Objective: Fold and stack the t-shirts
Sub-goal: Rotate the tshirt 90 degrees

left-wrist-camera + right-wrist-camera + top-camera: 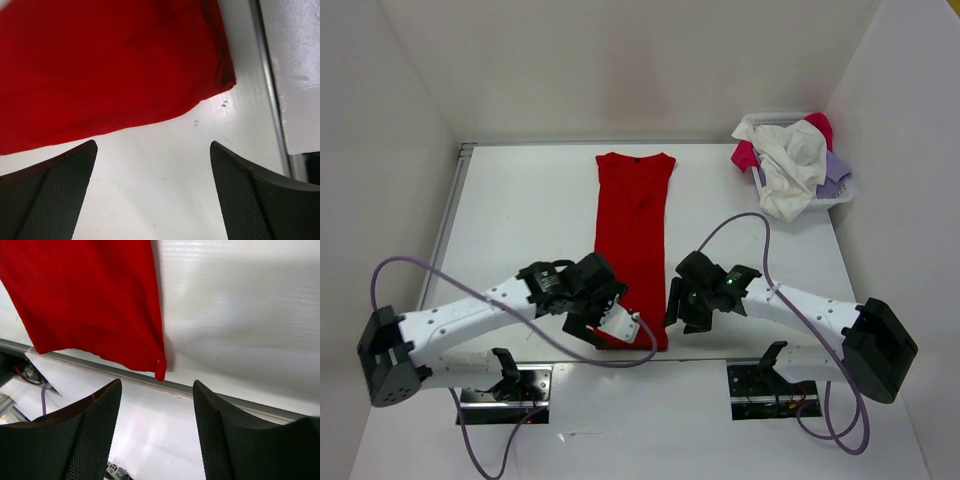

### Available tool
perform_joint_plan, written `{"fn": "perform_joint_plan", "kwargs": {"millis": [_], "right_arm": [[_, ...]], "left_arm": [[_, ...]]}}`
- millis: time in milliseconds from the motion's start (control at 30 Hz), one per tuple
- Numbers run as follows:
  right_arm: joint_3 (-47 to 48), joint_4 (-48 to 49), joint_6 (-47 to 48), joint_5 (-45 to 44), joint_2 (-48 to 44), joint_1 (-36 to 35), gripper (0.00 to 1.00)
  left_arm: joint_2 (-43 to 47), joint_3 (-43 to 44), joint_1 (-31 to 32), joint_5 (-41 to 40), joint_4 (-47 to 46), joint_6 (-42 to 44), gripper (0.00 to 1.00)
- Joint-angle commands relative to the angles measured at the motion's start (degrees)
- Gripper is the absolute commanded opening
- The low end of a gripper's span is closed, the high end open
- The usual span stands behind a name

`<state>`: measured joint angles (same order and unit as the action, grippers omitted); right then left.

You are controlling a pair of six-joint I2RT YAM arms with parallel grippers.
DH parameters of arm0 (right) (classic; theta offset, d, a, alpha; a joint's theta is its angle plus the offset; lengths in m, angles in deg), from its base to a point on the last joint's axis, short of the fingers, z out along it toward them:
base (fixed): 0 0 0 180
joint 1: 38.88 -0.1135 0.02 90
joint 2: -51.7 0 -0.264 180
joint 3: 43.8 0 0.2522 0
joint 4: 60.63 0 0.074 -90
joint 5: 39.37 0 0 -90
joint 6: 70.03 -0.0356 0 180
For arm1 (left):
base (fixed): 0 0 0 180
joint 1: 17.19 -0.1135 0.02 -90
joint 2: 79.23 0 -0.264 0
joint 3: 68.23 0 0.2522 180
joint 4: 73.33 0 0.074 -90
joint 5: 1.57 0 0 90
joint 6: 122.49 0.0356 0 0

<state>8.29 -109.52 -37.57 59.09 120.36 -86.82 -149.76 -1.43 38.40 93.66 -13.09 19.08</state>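
A red t-shirt (634,238), folded lengthwise into a narrow strip, lies down the middle of the table with its collar at the far end. Its hem reaches the near edge. My left gripper (608,328) hovers at the hem's left corner, and its wrist view shows it open (152,147) over bare table, with the red cloth (100,65) just beyond the fingertips. My right gripper (682,310) is at the hem's right side. It is open (157,385) with nothing between its fingers, and the red hem corner (159,371) hangs at the table rim just ahead. An off-white t-shirt (790,165), a pinkish-red one (746,156) and a lavender one (835,172) are heaped at the back right.
A white mesh basket (840,197) at the back right holds the heaped shirts. A metal rail (225,401) runs along the table's near edge, and another rail (452,200) runs along the left side. White walls enclose the table on three sides.
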Motion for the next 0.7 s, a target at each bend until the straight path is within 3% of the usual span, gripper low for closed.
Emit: {"fn": "perform_joint_plan", "kwargs": {"millis": [0, 100, 167, 333, 500, 667], "right_arm": [[2.7, -0.5, 0.3, -2.6, 0.4, 0.3, 0.65], [2.7, 2.0, 0.3, -3.1, 0.4, 0.3, 0.66], [2.7, 2.6, 0.3, -3.7, 0.9, 0.3, 0.66], [2.7, 2.6, 1.6, -3.7, 3.8, 0.3, 0.67], [2.7, 4.7, 2.2, -1.0, 6.7, 0.3, 0.67], [3.9, 5.3, 2.2, -0.5, 8.8, 0.3, 0.67]], "left_arm": [[10.7, -2.2, 0.1, -0.6, 1.3, 8.3, 1.00], [17.1, -3.6, 0.1, 3.3, 4.1, 16.9, 1.00], [17.9, -4.8, 0.1, 10.0, 3.6, 20.7, 1.00], [3.1, -3.1, 0.1, 18.0, 6.2, 23.6, 1.00], [0.7, -9.2, 0.1, 14.4, -3.1, 28.4, 1.00], [-1.4, -14.6, 0.7, 9.6, -4.9, 34.3, 1.00]]}}
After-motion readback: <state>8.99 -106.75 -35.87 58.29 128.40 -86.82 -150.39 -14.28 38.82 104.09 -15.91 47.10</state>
